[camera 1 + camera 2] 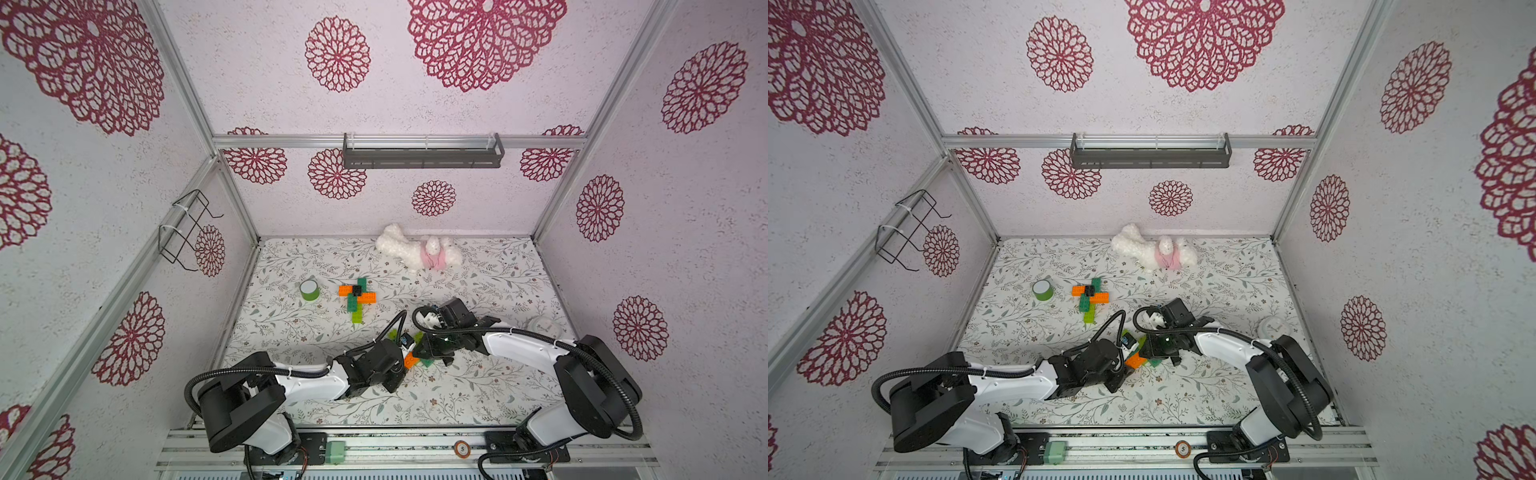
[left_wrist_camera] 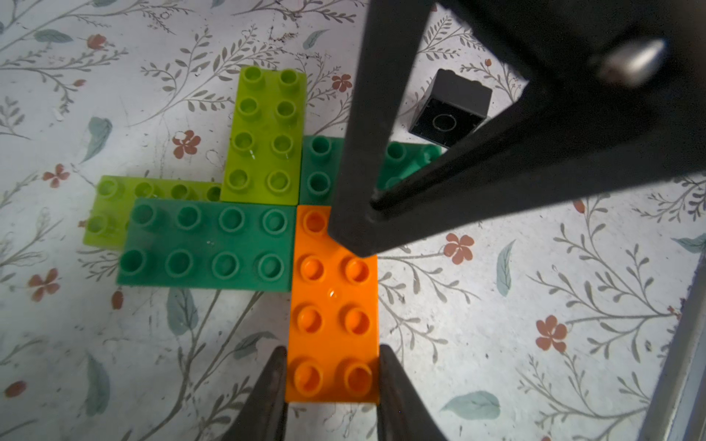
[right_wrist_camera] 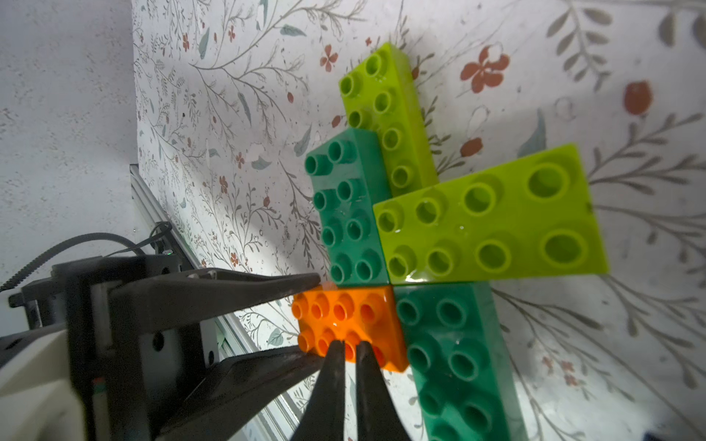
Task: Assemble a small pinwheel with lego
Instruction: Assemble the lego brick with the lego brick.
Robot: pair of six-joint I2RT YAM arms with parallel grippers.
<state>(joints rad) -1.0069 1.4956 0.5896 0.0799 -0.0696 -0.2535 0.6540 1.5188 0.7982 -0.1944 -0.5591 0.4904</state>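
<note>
Four lego bricks lie joined in a pinwheel cross on the floral table: a lime one (image 2: pixel 265 133), a dark green one (image 2: pixel 206 244), a second dark green one (image 2: pixel 319 168) and an orange one (image 2: pixel 332 305). A further lime brick (image 2: pixel 107 208) lies under the cross. My left gripper (image 2: pixel 332 349) is shut on the outer end of the orange brick. My right gripper (image 3: pixel 349 345) is shut, holds nothing, and its tips hover above the orange brick's (image 3: pixel 347 317) studs. A black square brick (image 2: pixel 450 109) lies tipped over just beyond the cross.
A second lego cross (image 1: pixel 356 297) with a black centre lies farther back, beside a green tape roll (image 1: pixel 310 289). A white plush toy (image 1: pixel 419 251) lies at the back edge. A clear round object (image 1: pixel 544 326) sits at the right edge.
</note>
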